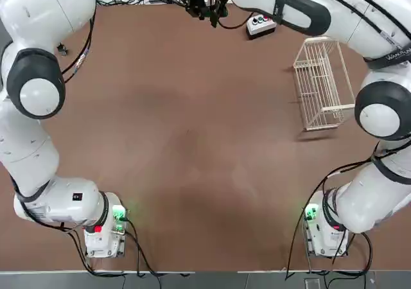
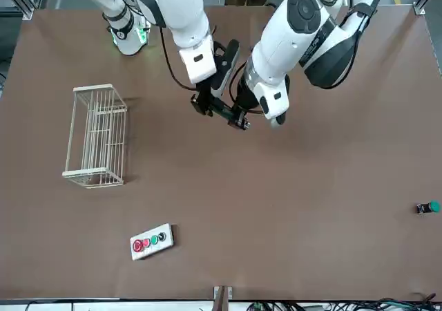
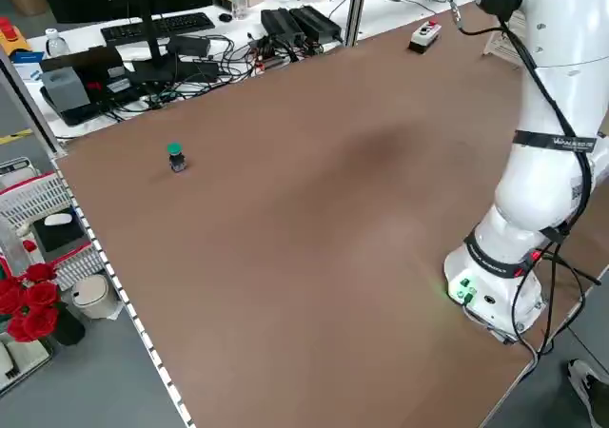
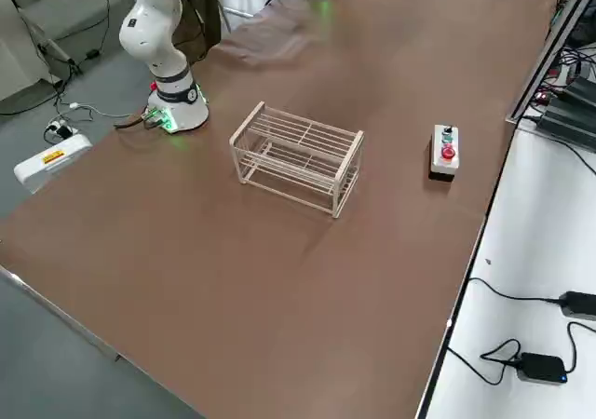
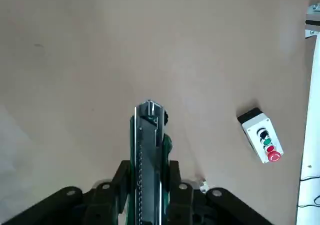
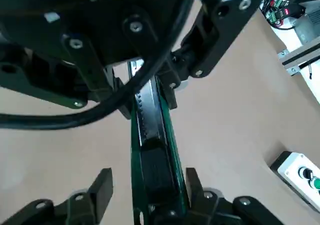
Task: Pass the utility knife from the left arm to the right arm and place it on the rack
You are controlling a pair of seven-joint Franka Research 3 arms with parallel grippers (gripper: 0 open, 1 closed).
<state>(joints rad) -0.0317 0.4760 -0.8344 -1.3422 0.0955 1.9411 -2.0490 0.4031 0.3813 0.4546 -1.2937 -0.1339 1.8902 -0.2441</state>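
Green-black utility knife [image 6: 152, 165] sits mid-handover: left gripper [image 5: 145, 185] clenches it, right gripper [image 6: 150, 195] straddles it unclosed; rack [image 2: 97, 137] awaits.

No wording can be read for certain; only faint, illegible lettering on the right arm [image 1: 385, 58].

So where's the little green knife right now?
In the front view the utility knife hangs above the table's middle, pinched in the left claw, its other end between the right claw's fingers.
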